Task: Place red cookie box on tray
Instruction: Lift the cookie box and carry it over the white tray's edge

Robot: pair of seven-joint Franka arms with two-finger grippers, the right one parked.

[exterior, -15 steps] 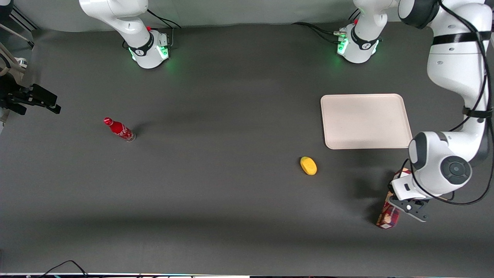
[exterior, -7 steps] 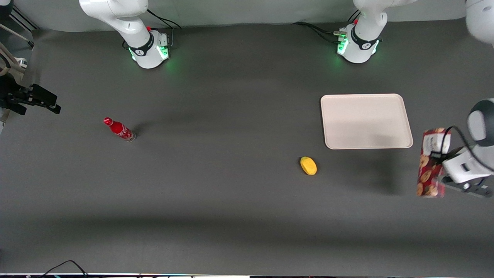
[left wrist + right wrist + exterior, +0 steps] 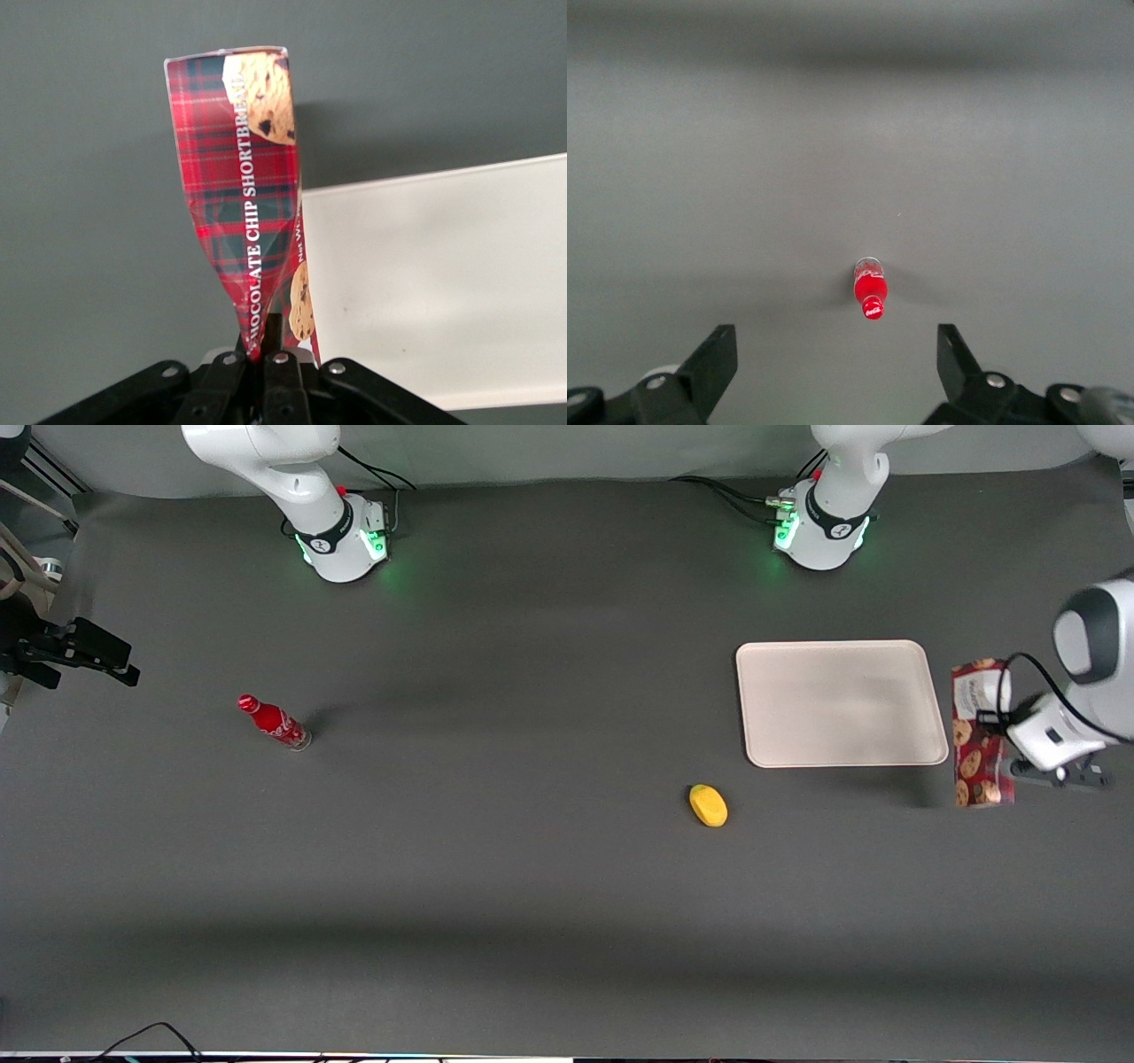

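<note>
The red cookie box (image 3: 977, 731) is a long dark-red plaid carton printed with cookies, its white label end farthest from the front camera. My left gripper (image 3: 999, 735) is shut on it and holds it in the air beside the tray, toward the working arm's end of the table. In the left wrist view the box (image 3: 244, 190) is pinched and creased between my fingers (image 3: 282, 341). The tray (image 3: 840, 702) is a large cream-white rectangle lying flat with nothing on it; it also shows in the left wrist view (image 3: 443, 283) under the box's edge.
A yellow lemon-like object (image 3: 708, 805) lies nearer the front camera than the tray. A small red bottle (image 3: 274, 723) stands toward the parked arm's end, also in the right wrist view (image 3: 870, 290).
My left gripper has lifted the box off the table and carried it away from the front camera, from near the front edge to beside the tray.
</note>
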